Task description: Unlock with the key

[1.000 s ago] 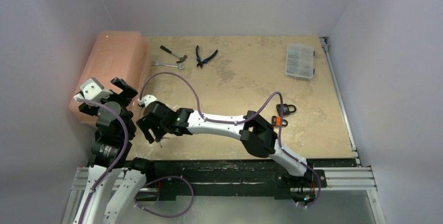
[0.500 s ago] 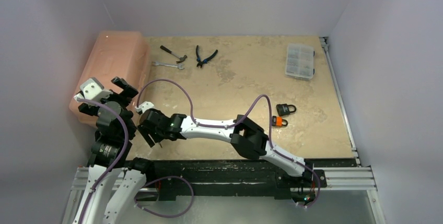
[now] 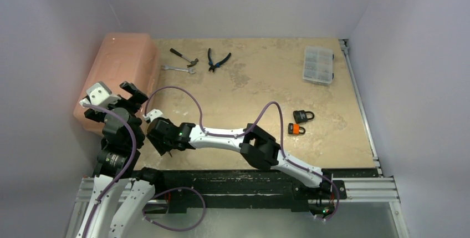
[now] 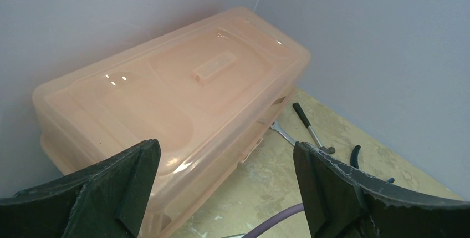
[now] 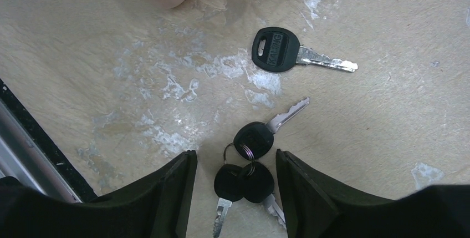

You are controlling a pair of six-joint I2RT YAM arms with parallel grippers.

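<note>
A bunch of three black-headed keys (image 5: 246,168) on one ring lies flat on the table. My right gripper (image 5: 235,157) stands open over it, one finger on each side, neither touching the keys. A single black-headed key (image 5: 288,52) lies a little farther off. From above, my right gripper (image 3: 161,145) reaches across to the near left and hides the keys. A black padlock (image 3: 302,116) and an orange padlock (image 3: 296,129) lie at the right, far from both grippers. My left gripper (image 3: 113,100) hangs wide open and empty beside the pink box (image 4: 183,94).
The pink lidded box (image 3: 119,71) fills the left edge. A wrench (image 3: 178,69), small hammer (image 3: 184,56) and pliers (image 3: 218,60) lie at the back. A clear parts case (image 3: 318,65) sits back right. A purple cable (image 3: 183,92) arcs over my right arm.
My right arm has lowered its gripper toward the table, and its jaws have narrowed around the key bunch. The left arm has stayed put.
</note>
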